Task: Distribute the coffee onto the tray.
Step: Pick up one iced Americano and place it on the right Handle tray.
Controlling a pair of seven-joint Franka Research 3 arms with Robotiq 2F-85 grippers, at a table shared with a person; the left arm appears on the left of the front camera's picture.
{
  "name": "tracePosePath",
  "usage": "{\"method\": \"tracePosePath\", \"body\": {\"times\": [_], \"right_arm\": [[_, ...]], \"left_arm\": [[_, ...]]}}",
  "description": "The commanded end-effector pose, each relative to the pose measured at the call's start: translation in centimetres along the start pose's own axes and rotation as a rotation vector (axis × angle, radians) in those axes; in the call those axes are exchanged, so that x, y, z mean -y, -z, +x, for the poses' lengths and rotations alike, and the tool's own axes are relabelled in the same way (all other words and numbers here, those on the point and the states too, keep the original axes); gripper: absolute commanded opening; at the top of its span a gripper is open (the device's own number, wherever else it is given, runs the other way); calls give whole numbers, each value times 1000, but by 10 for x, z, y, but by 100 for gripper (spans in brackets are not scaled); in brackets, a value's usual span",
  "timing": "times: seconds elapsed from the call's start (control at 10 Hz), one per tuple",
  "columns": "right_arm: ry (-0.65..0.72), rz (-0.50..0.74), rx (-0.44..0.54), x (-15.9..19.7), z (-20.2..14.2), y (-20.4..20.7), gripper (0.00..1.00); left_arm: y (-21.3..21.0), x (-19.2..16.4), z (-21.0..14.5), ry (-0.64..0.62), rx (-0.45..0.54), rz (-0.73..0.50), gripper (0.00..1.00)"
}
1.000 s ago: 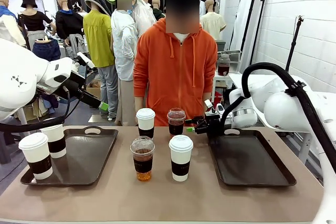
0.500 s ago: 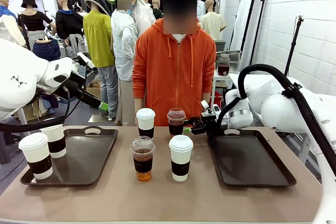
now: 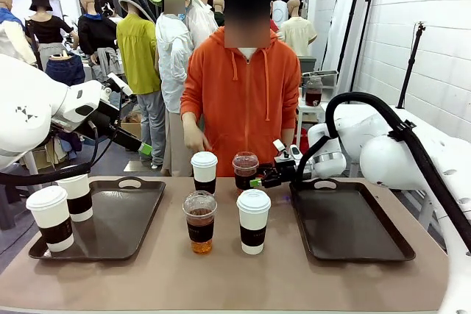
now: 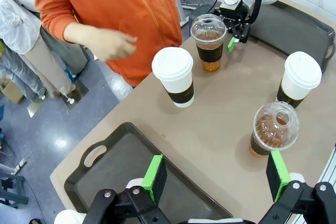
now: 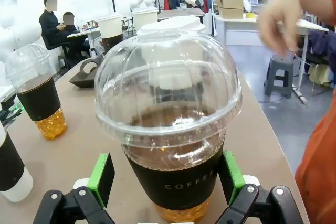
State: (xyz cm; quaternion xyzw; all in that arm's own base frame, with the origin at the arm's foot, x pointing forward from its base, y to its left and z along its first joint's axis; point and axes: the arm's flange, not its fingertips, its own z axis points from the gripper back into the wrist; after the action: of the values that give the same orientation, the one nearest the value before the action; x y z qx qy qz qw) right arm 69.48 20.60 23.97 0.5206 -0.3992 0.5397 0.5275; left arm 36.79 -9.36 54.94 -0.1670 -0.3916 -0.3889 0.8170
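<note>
Found right gripper (image 5: 167, 174) with jaws apart, astride far dome-lidded cup (image 3: 245, 170), mid-table, just left of right tray (image 3: 346, 226). Found left gripper (image 4: 216, 176) likewise apart, raised over near edge of left tray (image 3: 125, 218). Counted two tray white cups (image 3: 50, 217) on left tray. Logged near dome-lidded cup (image 3: 199, 222), far white cup (image 3: 204, 172) and near white cup (image 3: 253, 220) mid-table.

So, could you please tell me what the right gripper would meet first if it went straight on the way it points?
The clear dome-lidded cup directly ahead of the right gripper, standing between its open jaws.
</note>
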Motion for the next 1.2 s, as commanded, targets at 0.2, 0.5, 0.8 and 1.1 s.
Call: {"method": "tracePosePath", "body": {"times": [0.2, 0.5, 0.8, 1.1], "right_arm": [[42, -9, -33, 21, -5, 20, 100], [38, 10, -23, 24, -6, 30, 100], [74, 39, -2, 22, -6, 28, 82], [68, 32, 26, 22, -5, 25, 62]], "left_arm": [[1, -2, -2, -5, 6, -8, 100], [1, -2, -2, -5, 6, -8, 100], [1, -2, -2, -5, 6, -8, 100], [1, -2, -2, -5, 6, -8, 100]]}}
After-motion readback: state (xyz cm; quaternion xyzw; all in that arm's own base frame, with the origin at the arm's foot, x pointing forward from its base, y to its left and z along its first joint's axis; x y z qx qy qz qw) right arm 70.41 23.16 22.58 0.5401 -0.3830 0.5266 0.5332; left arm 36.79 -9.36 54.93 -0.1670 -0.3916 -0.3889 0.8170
